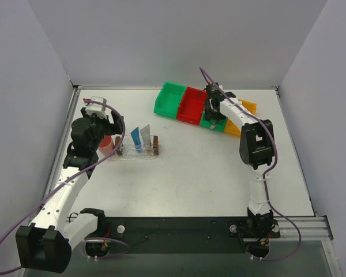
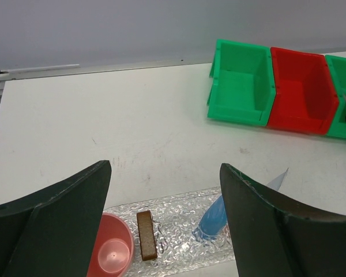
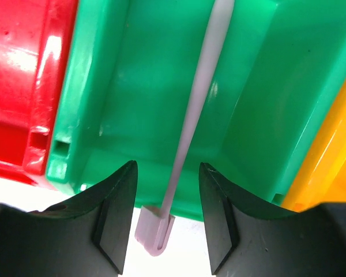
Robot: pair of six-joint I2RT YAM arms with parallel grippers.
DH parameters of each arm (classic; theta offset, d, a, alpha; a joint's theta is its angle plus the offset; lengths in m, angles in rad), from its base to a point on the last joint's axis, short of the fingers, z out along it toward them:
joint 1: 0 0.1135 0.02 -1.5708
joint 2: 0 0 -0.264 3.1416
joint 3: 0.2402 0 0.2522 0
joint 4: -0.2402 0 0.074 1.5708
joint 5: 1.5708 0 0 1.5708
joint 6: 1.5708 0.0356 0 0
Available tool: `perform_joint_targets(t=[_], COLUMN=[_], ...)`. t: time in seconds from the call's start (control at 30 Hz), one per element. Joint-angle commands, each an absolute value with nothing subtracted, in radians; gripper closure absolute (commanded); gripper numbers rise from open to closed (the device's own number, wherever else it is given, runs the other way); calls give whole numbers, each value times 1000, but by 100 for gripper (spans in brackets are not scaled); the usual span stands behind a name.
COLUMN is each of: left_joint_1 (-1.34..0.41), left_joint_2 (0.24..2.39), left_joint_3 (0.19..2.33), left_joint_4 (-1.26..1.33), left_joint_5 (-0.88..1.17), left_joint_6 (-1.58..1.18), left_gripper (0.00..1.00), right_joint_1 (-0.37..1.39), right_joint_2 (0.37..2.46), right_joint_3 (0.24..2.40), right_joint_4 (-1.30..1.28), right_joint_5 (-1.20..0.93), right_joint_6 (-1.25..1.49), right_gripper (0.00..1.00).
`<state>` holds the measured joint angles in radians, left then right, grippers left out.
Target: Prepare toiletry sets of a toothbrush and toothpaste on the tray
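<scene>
On the counter (image 1: 196, 173), middle left: tray (image 1: 128, 154) holding toothpaste (image 1: 136, 138) and other things. Toothbrush (image 3: 190, 115) not yet brought, between parted right jaws; left jaws parted too.

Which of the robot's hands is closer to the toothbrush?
Right. The right hand straddles the toothbrush in a green bin; the left hand hovers by the tray, far off.

This looks like a robotics lab test cell, though the room beyond cannot be seen. A plain white surface (image 1: 190, 173) is boxed in by bare grey panels (image 1: 179, 40) on three sides. The left arm (image 1: 63, 196) and right arm (image 1: 256, 144) are bolted to a black base plate (image 1: 179, 228) beside an aluminium rail (image 1: 300, 228), with purple cables (image 1: 123, 130) running exposed. Coloured plastic parts bins (image 1: 179, 104) stand at the back.
</scene>
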<state>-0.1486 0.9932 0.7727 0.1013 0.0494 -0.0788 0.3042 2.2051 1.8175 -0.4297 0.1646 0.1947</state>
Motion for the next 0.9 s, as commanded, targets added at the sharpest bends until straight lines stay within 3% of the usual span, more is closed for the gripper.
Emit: perform_joint_targets(t=[0.0, 0.2, 0.87], left_joint_1=[-143, -143, -141], left_joint_2=[994, 999, 1000], left_joint_3=[772, 765, 758], left_joint_4=[150, 156, 169], left_joint_5=[52, 52, 64], left_joint_6=[-92, -92, -92], left_gripper=[14, 14, 14], right_joint_1=[285, 270, 247], right_joint_2=[2224, 2252, 2240], right_joint_3=[1871, 1884, 1918], right_joint_4=[-468, -479, -509], right_joint_5=[152, 117, 28], right_joint_6=[224, 233, 258], right_gripper=[59, 63, 93])
